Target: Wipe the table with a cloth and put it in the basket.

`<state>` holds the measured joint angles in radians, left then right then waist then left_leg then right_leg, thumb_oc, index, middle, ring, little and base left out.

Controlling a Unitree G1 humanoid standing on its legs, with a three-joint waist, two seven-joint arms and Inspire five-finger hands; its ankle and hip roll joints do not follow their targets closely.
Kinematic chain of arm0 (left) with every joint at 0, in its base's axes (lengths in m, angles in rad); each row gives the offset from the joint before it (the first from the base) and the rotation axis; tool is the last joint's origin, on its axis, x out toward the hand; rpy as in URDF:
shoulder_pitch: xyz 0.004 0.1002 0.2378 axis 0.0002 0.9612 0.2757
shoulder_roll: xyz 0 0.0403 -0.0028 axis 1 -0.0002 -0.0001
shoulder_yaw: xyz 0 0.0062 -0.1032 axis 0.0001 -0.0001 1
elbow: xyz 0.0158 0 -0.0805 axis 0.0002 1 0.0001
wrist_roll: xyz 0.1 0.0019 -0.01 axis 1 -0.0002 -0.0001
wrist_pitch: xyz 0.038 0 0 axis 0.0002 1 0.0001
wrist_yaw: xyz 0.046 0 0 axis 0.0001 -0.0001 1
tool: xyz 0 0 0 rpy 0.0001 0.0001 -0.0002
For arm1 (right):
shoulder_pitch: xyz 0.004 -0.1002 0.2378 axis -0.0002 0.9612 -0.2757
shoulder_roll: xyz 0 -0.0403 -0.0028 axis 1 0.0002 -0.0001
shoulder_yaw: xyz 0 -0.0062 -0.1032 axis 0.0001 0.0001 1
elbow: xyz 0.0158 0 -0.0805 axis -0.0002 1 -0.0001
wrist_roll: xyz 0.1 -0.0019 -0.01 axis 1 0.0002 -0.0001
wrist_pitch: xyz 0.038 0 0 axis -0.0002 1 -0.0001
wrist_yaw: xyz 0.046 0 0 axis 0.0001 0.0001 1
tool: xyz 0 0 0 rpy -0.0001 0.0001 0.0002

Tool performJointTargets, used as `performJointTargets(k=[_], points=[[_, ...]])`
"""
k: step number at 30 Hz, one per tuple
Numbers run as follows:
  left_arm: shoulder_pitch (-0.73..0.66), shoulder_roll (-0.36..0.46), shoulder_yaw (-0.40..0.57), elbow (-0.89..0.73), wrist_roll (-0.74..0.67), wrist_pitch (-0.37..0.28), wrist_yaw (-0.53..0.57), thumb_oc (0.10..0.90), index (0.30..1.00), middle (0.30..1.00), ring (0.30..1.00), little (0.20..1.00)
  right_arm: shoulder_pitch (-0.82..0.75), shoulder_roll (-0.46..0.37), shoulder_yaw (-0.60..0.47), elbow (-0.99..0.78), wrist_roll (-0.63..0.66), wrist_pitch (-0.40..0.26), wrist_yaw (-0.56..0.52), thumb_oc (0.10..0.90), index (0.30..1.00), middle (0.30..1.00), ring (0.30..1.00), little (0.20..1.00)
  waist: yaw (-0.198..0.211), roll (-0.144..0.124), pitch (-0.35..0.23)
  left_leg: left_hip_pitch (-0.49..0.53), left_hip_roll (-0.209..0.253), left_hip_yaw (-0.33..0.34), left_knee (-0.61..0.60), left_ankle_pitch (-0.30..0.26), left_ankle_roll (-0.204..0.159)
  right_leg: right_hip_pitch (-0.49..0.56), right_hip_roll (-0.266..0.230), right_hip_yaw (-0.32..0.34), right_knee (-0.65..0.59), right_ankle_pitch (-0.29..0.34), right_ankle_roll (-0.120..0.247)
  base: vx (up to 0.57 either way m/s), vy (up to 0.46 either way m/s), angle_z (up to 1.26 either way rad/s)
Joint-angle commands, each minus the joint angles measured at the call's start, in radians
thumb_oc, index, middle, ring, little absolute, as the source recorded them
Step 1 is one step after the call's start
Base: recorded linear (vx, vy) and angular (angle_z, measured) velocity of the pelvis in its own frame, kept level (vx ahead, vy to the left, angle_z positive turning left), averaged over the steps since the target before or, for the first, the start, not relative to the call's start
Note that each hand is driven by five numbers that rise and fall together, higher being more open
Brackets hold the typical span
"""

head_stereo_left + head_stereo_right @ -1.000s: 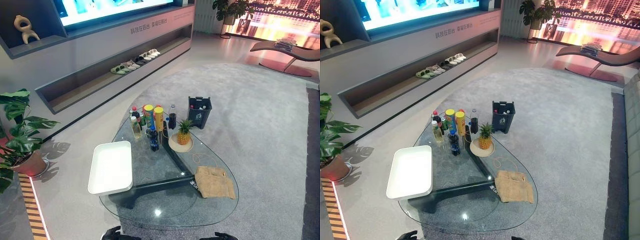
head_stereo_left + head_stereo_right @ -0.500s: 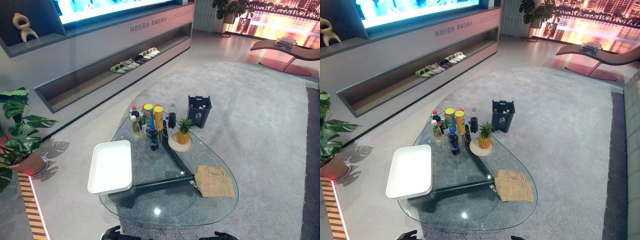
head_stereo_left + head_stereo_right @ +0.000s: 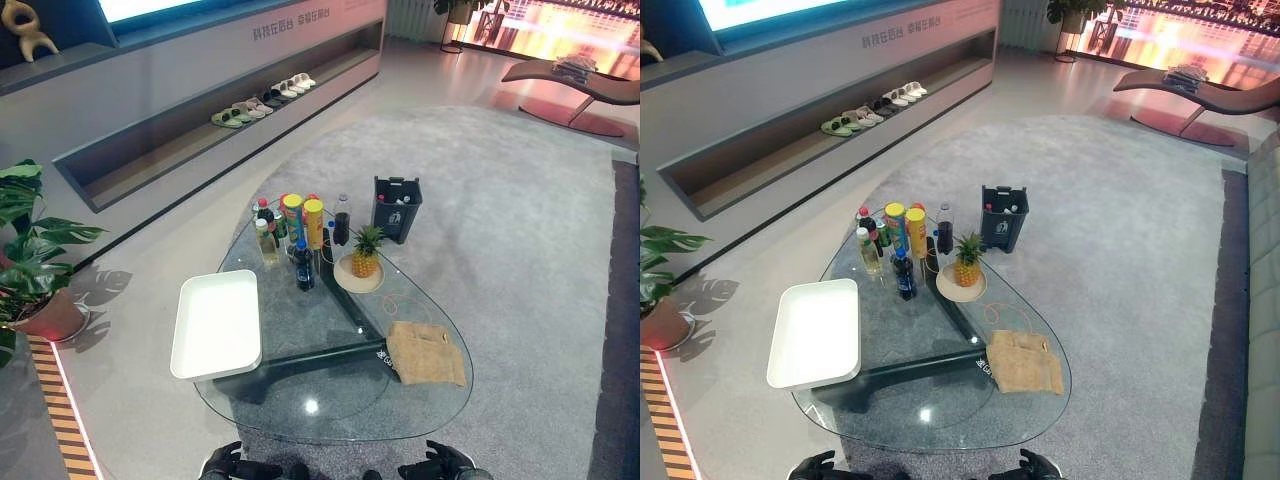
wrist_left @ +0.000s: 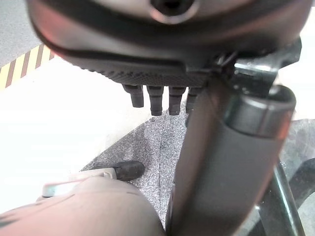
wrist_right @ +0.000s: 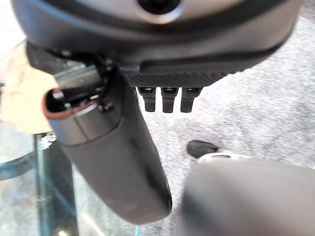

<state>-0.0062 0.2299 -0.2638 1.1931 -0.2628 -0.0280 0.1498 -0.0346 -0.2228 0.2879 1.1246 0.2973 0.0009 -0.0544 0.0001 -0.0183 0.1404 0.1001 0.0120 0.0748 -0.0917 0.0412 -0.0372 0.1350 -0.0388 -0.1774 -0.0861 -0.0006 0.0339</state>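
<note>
My left hand and right hand hang relaxed, holding nothing, just in front of the tabletop's near edge, with 1 cloth at its right edge and 1 white tray at its left.

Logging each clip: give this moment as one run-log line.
cloth: flat on glass table, untouched | left hand: low, empty | right hand: low, empty | white tray: empty

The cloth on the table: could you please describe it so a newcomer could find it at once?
Start at the glass table on the grey rug. The cloth lies flat near its right edge, nearer the robot than the pineapple. It is the table's one tan, limp piece among bottles, cans and a white tray.
</note>
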Motion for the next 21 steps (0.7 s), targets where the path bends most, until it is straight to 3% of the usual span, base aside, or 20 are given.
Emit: performJointTargets(k=[1,6,9,18,21], points=[[-0.04,0.011,-0.062,-0.014,-0.014,-0.007,0.04,0.8,0.9,0.9,0.9,0.9,-0.065,-0.053,0.051,-0.169,0.049,-0.052,-0.078,0.8,0.9,0.9,0.9,0.9,0.018,-0.011,0.049,0.006,0.035,0.054,0.024,-0.071,-0.004,-0.048,-0.081,0.012,0.032,0.016,0.089,-0.03,-0.022,-0.06],[-0.016,0.031,-0.066,-0.071,-0.027,-0.018,0.056,0.8,0.9,0.9,0.9,0.9,-0.047,-0.097,0.072,-0.443,0.035,-0.03,-0.185,0.8,0.9,0.9,0.9,0.9,0.001,-0.016,0.084,-0.041,0.029,0.065,0.082,-0.089,0.004,-0.094,-0.081,0.025,0.053,0.015,0.082,-0.04,-0.036,-0.1],[-0.029,0.041,-0.074,-0.088,-0.067,-0.038,0.059,0.8,0.9,0.9,0.9,0.9,-0.069,-0.132,0.074,-0.553,0.021,-0.053,-0.239,0.8,0.9,0.9,0.9,0.9,-0.01,-0.015,0.126,-0.094,0.033,0.066,0.131,-0.09,0.001,-0.137,-0.081,0.03,0.086,0.01,0.072,-0.11,-0.01,-0.04],[-0.047,0.045,-0.085,-0.127,-0.073,-0.075,0.073,0.8,0.9,0.9,0.9,0.9,-0.119,-0.182,0.038,-0.74,-0.079,-0.114,-0.42,0.8,0.9,0.9,0.9,0.9,-0.027,-0.01,0.203,-0.164,0.037,0.067,0.152,-0.082,0.0,-0.231,-0.058,0.038,0.159,-0.017,0.058,-0.04,-0.001,-0.01],[-0.073,0.049,-0.095,-0.152,-0.086,-0.108,0.076,0.8,0.9,0.9,0.9,0.9,-0.165,-0.222,0.008,-0.79,-0.164,-0.086,-0.528,0.8,0.9,0.9,0.9,0.9,-0.027,-0.006,0.25,-0.208,0.032,0.065,0.18,-0.084,-0.001,-0.266,-0.055,0.04,0.171,-0.017,0.052,-0.04,0.018,-0.01]])
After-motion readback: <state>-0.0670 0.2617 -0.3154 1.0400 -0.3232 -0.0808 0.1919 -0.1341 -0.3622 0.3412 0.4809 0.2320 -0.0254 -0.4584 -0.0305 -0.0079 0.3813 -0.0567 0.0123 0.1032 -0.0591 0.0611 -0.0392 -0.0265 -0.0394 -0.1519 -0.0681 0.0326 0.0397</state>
